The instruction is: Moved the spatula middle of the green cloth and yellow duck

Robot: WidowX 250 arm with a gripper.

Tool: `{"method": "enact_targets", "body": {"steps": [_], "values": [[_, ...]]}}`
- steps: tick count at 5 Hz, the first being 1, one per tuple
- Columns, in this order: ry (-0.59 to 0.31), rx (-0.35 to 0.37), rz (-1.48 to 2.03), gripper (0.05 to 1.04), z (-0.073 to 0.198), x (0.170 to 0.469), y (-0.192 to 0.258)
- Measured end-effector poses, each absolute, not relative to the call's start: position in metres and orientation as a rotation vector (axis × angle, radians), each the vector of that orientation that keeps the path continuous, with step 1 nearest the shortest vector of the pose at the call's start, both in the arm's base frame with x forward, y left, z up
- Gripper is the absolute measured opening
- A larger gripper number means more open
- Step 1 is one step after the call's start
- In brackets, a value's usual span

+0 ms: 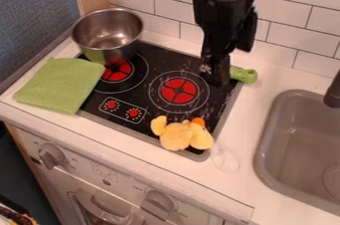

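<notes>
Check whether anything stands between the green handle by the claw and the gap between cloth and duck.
Nothing visible stands between the green handle and that gap, just flat stovetop. The pot, beyond the cloth, and the duck sit off that line.

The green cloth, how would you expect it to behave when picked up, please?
The green cloth looks like soft fabric, so it would probably sag. It seems folded, so lifting one corner may open it. Lying flat, it is unlikely to roll or tip.
</notes>
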State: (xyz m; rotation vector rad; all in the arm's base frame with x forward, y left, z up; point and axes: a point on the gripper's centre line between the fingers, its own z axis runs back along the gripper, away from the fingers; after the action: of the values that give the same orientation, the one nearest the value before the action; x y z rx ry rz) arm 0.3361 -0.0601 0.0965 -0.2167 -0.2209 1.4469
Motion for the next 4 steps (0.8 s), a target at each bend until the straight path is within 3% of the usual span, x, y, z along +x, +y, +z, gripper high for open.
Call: {"method": "enact_targets", "body": {"steps": [2,4], "values": [[-0.221,-0.166,1.576,1.001,0.061,0.359,-0.056],[-0.2,-0.163,1.612,1.001,0.049,0.381,-0.047]]}}
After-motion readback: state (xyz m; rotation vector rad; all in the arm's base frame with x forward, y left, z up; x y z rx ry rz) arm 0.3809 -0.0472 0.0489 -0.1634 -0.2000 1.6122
